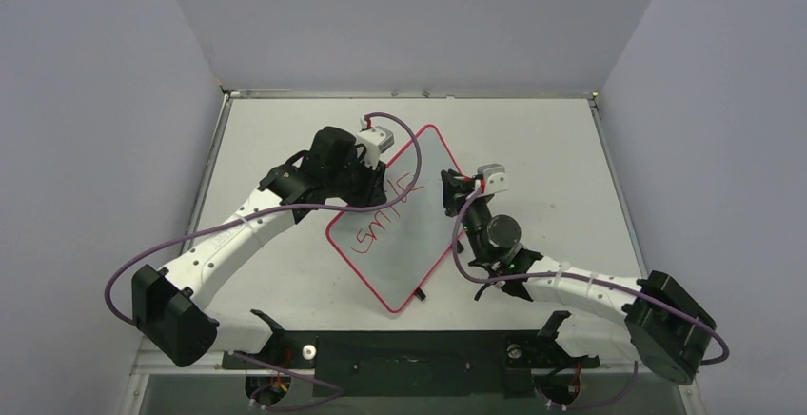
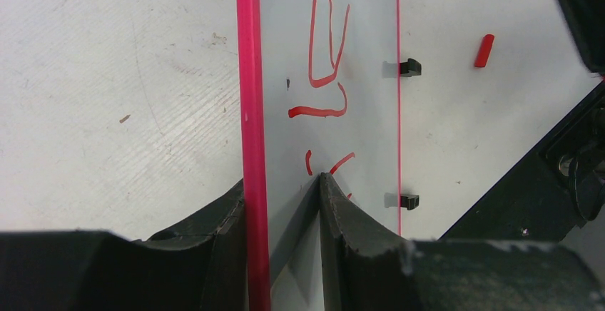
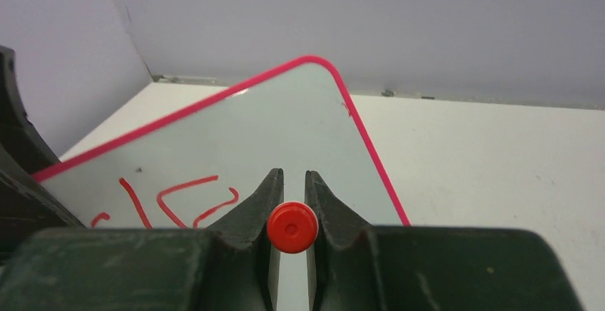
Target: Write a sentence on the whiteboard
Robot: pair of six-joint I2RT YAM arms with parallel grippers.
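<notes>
L gripper (image 2: 282,182) pinches whiteboard (image 2: 364,133) rim; R gripper (image 3: 292,177) clamps red marker (image 3: 292,227). Board looks thin, stiff, slick, so I'd grip the border & press lightly.

Overhead from behind, wrist views close; all share whiteboard (image 1: 409,244)

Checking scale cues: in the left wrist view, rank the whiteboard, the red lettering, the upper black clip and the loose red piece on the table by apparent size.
1. The whiteboard.
2. The red lettering.
3 and 4. The loose red piece and the upper black clip look nearly alike; I would not rank them.
</notes>
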